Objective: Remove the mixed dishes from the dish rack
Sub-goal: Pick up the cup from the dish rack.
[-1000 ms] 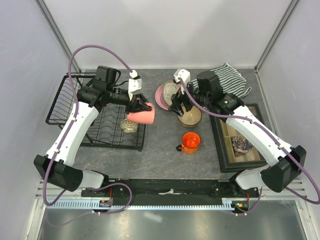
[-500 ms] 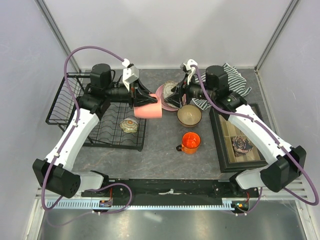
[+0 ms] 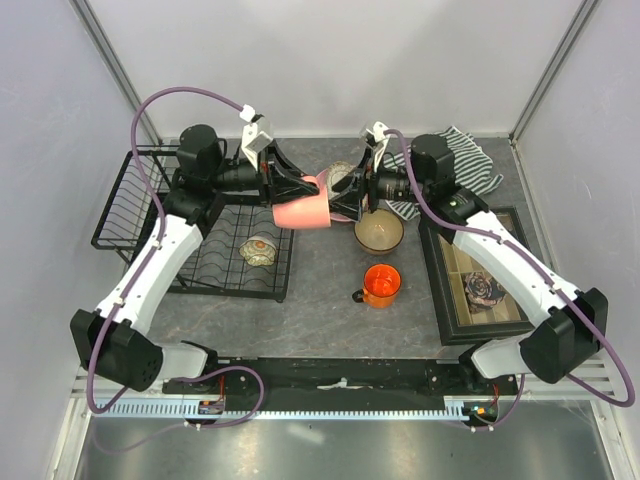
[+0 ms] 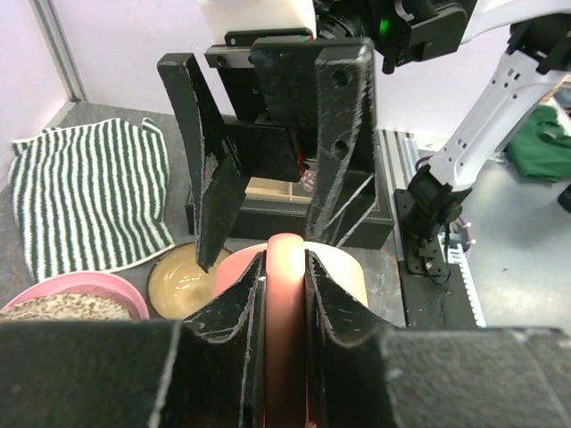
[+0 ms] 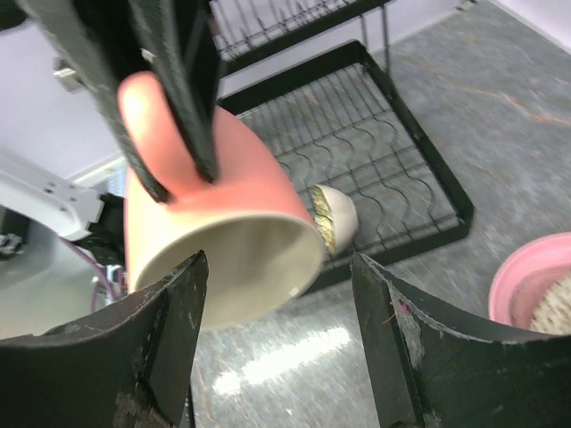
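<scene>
My left gripper [image 3: 283,186] is shut on the handle of the pink mug [image 3: 303,208], holding it on its side in the air between the dish rack [image 3: 160,215] and the pink plate [image 3: 322,181]. In the left wrist view the jaws pinch the pink handle [image 4: 285,303]. My right gripper [image 3: 347,200] is open, its jaws facing the mug's open mouth [image 5: 241,259] with the rim between them. A small floral bowl [image 3: 260,249] lies in the rack tray. The tan-brown bowl [image 3: 380,232] and orange mug [image 3: 381,284] stand on the table. The patterned oval dish [image 3: 343,176] rests on the pink plate.
A dark compartmented box [image 3: 478,285] lies at the right. A striped green-and-white cloth [image 3: 462,165] lies at the back right. The rack's taller basket [image 3: 125,190] stands at the far left.
My left gripper carried the pink mug rightward from over the rack toward the right gripper. My right gripper rose from the tan-brown bowl and moved left to face the mug.
</scene>
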Controlling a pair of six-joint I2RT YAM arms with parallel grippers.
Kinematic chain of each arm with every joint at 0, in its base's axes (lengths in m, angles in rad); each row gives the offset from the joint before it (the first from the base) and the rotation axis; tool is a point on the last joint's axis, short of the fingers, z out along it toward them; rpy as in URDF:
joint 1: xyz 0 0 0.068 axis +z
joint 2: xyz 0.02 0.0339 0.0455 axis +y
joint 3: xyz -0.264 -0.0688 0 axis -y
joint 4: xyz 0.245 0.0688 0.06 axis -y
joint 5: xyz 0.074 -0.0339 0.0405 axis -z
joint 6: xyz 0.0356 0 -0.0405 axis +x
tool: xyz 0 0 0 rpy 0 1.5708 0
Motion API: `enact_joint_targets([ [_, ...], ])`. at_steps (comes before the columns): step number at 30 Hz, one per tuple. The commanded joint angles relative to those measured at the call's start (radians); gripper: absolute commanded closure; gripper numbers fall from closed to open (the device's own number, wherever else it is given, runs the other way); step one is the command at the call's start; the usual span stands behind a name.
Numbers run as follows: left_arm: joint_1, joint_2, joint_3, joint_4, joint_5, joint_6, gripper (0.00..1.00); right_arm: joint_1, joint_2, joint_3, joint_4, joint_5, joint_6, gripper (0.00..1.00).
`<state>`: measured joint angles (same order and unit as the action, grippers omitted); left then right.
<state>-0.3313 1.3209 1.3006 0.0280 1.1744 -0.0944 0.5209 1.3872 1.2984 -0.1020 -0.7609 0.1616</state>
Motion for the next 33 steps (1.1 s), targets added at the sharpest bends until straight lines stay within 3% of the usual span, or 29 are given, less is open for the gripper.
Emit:
enact_joint_targets([
  [1,0.003,-0.003,-0.018,0.225,0.047,-0.167,0.98,0.001,0.024,0.006,0.136,-0.118,0.097,0.27],
  [10,0.012,0.006,-0.113,0.599,0.071,-0.45,0.98,0.01,0.082,-0.007,0.222,-0.169,0.162,0.29],
  [20,0.018,-0.003,-0.132,0.691,0.077,-0.525,0.99,0.03,0.125,-0.001,0.239,-0.184,0.168,0.37],
  [30,0.02,-0.005,-0.162,0.748,0.076,-0.559,0.98,0.031,0.139,0.015,0.246,-0.209,0.177,0.82],
  [33,0.02,-0.006,-0.165,0.751,0.076,-0.562,0.98,0.031,0.139,0.015,0.248,-0.21,0.181,1.0],
])
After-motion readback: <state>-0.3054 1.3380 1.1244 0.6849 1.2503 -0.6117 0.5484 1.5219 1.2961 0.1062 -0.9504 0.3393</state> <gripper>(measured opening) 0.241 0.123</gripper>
